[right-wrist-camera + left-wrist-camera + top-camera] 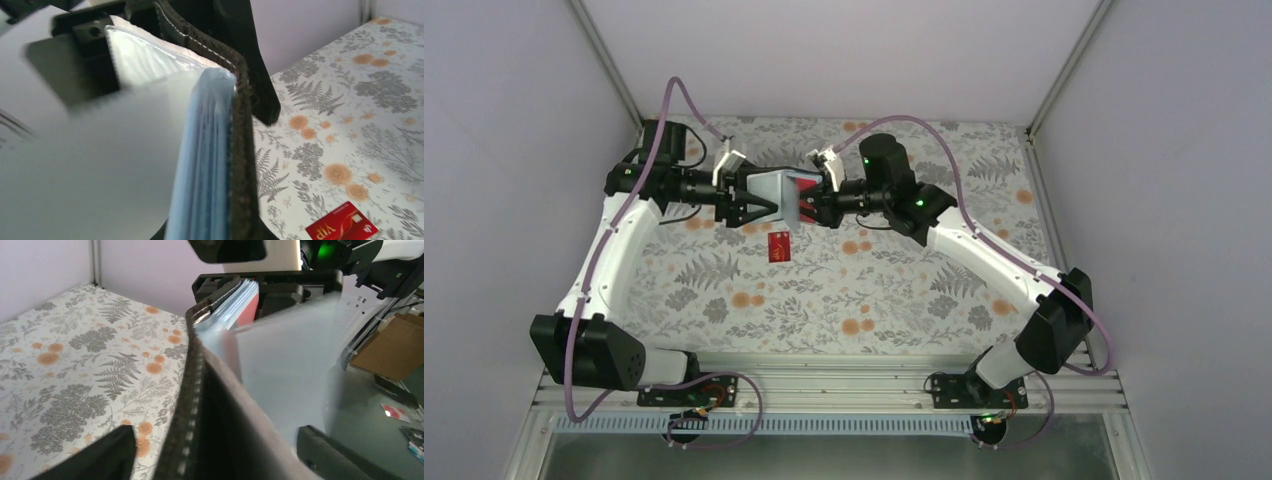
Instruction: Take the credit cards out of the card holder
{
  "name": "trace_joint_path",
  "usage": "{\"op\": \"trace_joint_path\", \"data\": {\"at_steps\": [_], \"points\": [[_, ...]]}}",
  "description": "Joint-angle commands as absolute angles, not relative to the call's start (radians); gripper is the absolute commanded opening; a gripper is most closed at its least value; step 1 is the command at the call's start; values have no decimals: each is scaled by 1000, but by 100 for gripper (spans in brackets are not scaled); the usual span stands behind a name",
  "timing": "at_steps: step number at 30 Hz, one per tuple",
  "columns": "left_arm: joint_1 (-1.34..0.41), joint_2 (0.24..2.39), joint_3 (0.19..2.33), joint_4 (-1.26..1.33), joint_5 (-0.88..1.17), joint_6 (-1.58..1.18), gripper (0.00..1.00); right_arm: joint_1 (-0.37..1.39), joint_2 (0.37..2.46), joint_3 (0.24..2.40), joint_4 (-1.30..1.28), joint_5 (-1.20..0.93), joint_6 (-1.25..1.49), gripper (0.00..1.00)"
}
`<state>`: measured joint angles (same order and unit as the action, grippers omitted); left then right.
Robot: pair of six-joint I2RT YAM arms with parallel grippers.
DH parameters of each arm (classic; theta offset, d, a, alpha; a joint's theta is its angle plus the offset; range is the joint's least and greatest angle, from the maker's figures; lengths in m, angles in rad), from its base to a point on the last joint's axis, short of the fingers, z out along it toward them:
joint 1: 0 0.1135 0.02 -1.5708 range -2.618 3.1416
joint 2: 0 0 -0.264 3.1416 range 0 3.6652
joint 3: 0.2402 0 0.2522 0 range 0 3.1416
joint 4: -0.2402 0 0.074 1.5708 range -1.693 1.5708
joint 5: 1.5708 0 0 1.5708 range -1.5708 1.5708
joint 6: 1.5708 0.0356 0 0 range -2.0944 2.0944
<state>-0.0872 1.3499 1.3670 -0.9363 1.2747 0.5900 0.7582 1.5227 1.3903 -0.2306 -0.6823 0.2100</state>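
**Card holder spread between the two grippers**

The card holder [776,192] sits raised over the 12 o'clock part of the bench [904,290]. At its 9 o'clock the left gripper [749,205] stands spread, with the black cover loose between its fingers. At its 3 o'clock the right gripper [816,205] pinches the holder's blue leaves, where a tucked credit card [248,310] shows red. A loose credit card [779,246] lies flat on the bench at the holder's 6 o'clock.

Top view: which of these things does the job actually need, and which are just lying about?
In the job:
- card holder, clamped by the right gripper, with the left gripper open around it
- red credit card tucked inside the holder
- second credit card lying on the table

Just lying about:
- floral table cover
- purple cables
- cardboard box beyond the table
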Motion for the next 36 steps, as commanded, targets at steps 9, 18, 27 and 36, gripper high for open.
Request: {"op": "trace_joint_path", "data": {"at_steps": [9, 18, 27, 36], "points": [[-101, 1316, 1396, -916, 1197, 624, 100, 760, 1562, 1513, -361, -450, 294, 4], [-299, 1358, 1455, -745, 675, 322, 100, 779, 1718, 1661, -471, -183, 482, 4], [-372, 1423, 1468, -727, 369, 305, 100, 790, 1757, 1723, -416, -251, 536, 4], [-368, 1418, 1435, -672, 213, 319, 100, 788, 1733, 1724, -399, -311, 535, 4]]}}
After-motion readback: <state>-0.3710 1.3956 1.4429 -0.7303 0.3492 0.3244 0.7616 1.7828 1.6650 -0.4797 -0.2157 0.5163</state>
